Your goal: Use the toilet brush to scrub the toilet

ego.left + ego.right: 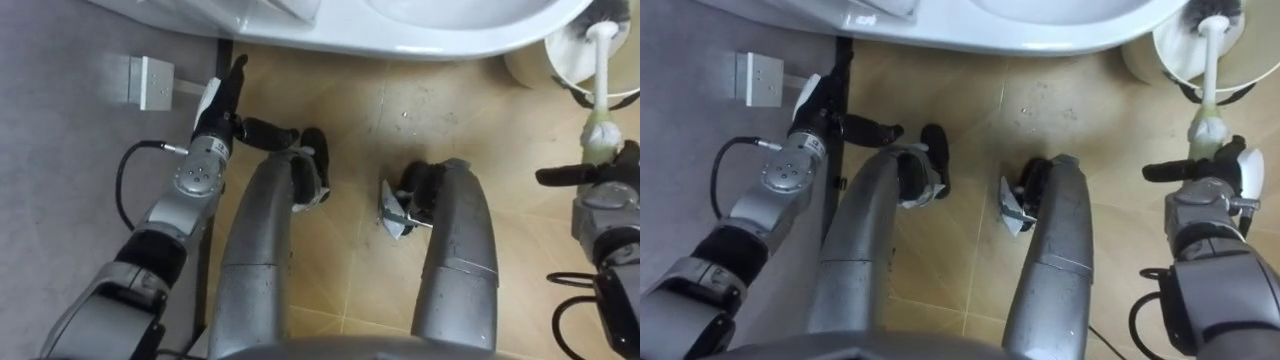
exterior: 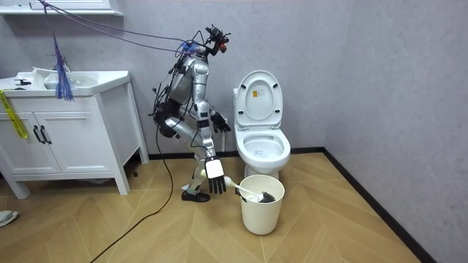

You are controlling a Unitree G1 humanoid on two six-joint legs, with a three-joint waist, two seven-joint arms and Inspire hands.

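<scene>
Standing close beside the toilet (image 2: 265,155), with a white bin (image 2: 261,212) on the floor in front of the bowl. Gripping the toilet brush (image 1: 600,75) in the right hand (image 1: 612,190), fingers wrapped round the pale handle, thumb stuck out sideways. Placed at 3 o'clock in the eye views, with the handle running up towards 1 o'clock and the brush head down inside the bin. Holding the left hand (image 1: 218,115) at 10 o'clock, empty, fingers straight and spread from the thumb, pointing to 12 o'clock near a white socket box (image 1: 150,82) on the wall. Added by the eye views: the grip on the handle seen close up, and the bowl's rim across 12 o'clock. Added by the room view: the raised lid, the whole bin, and a white vanity cabinet (image 2: 66,139) at 9 o'clock.
</scene>
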